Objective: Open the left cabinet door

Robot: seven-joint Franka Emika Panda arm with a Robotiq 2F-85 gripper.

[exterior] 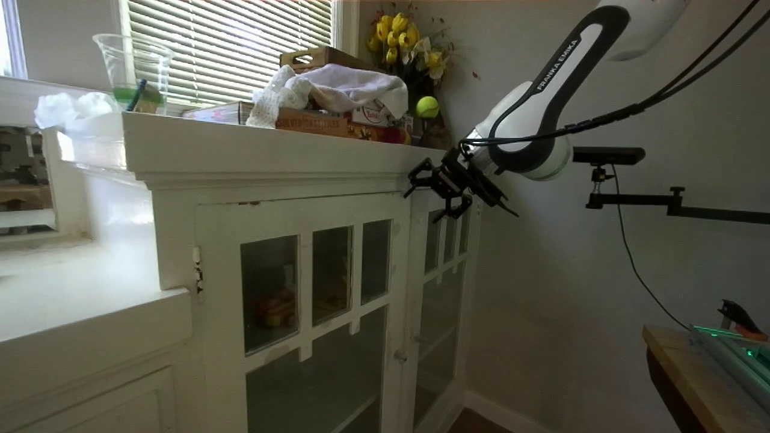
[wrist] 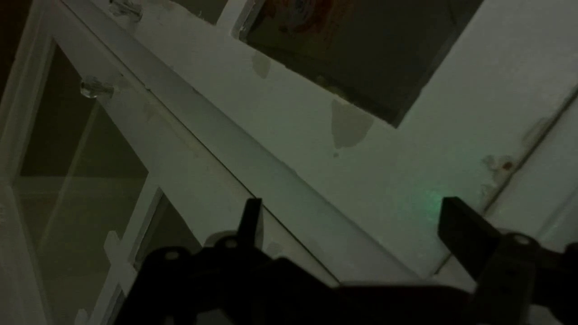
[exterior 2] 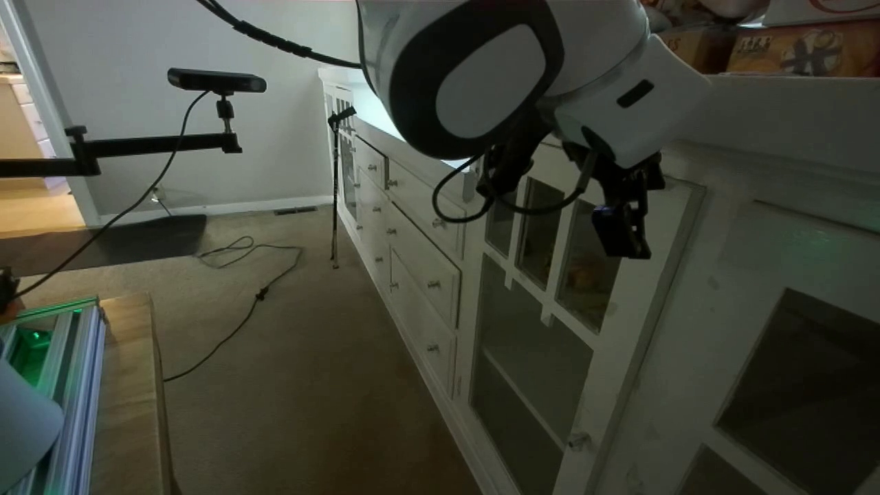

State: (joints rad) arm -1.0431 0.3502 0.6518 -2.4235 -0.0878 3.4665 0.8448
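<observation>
The left cabinet door (exterior: 225,313), white with glass panes, looks shut in both exterior views (exterior 2: 608,364). Its knob (exterior: 400,356) sits low on the edge by the twin door (exterior: 413,313). In the wrist view the picture is turned; the left door (wrist: 293,122) lies upper right with its clear knob (wrist: 124,9) at the top left. My gripper (exterior: 424,207) hangs in front of the cabinet's top, near where the doors meet, well above the knobs. In the wrist view my gripper (wrist: 352,203) is open with nothing between its fingers. The arm hides part of the left door's top in an exterior view.
Boxes with a cloth (exterior: 361,87), a tennis ball (exterior: 428,107), flowers (exterior: 400,39) and a plastic cup (exterior: 135,72) stand on the cabinet top (exterior: 271,141). A camera on a black arm (exterior: 609,156) and a wooden table (exterior 2: 127,385) stand opposite. Drawers (exterior 2: 423,275) adjoin the door.
</observation>
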